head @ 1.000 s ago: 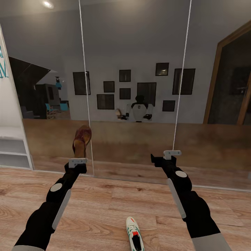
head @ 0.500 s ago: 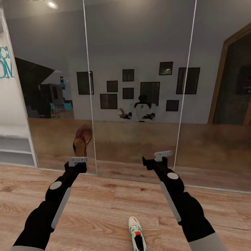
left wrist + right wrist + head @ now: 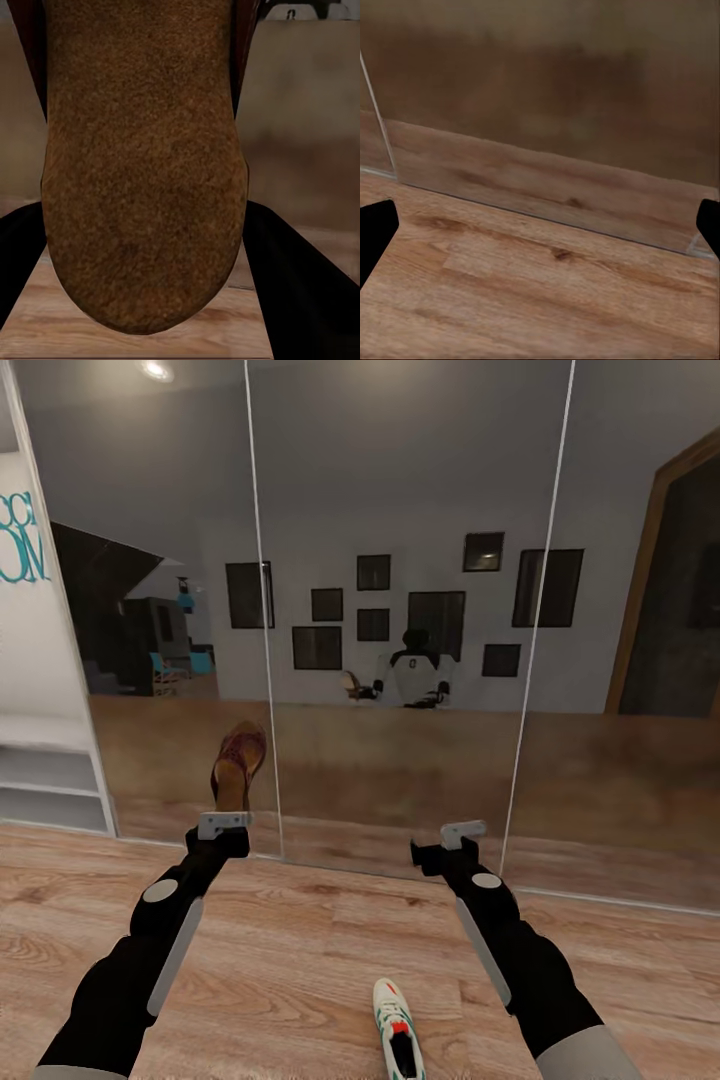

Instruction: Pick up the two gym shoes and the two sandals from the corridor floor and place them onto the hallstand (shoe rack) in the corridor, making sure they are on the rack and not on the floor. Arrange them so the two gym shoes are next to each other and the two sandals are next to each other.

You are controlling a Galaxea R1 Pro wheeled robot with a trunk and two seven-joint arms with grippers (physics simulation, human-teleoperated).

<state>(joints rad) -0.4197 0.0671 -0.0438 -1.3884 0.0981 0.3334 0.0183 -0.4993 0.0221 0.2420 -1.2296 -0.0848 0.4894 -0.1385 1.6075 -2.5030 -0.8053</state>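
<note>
My left gripper is shut on a brown sandal, held upright in front of the mirror wall. In the left wrist view the sandal's rough brown sole sits between the dark fingers. My right gripper is open and holds nothing; its wrist view shows its fingertips wide apart over the corridor floor. One white gym shoe with green stripes and a red tongue lies on the planks between my arms, close to me. Part of the hallstand with its low shelves shows at the far left.
A floor-to-ceiling mirror wall stands straight ahead and reflects me, picture frames and the far room. A wooden door frame shows at the right. Wood flooring stretches between me and the mirror.
The whole view has swung a little to the left, so the mirror seams and hallstand slid right. My right gripper moved left and lower. The left gripper keeps the sandal in the same pose.
</note>
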